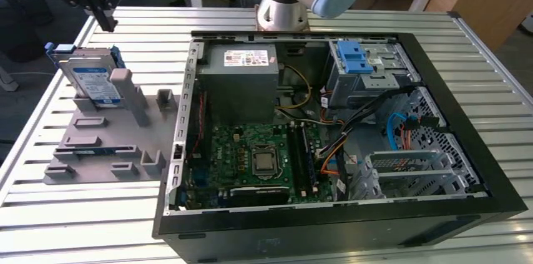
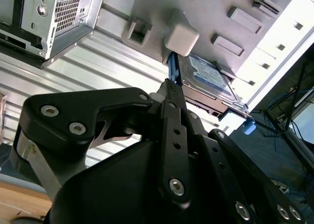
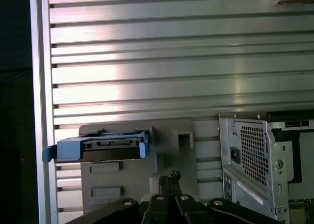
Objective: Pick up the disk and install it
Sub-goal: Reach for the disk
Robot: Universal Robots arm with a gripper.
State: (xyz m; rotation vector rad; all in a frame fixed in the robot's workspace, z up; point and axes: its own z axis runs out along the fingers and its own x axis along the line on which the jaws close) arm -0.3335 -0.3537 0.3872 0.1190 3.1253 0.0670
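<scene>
Here, the empty gripper [image 1: 107, 25], fingers pressed together, hangs above the disk [image 1: 93, 83] in its grey holder [image 1: 83, 173] (approach step, seemingly; grasping needs them parted).

Disk [image 1: 90, 80] upright on fixture [image 1: 92, 159], exterior view's left of computer case [image 1: 333, 221].

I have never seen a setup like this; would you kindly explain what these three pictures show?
This is one robot arm mounted at a slatted metal table. The exterior view looks down on the whole scene; both wrist views come from cameras riding on the arm, looking past its gripper. On the table sit an open computer case and a grey holder. The disk, a silver hard drive in blue rails, stands upright in that holder. The gripper hangs near it, not touching, fingers closed, holding nothing.
</scene>
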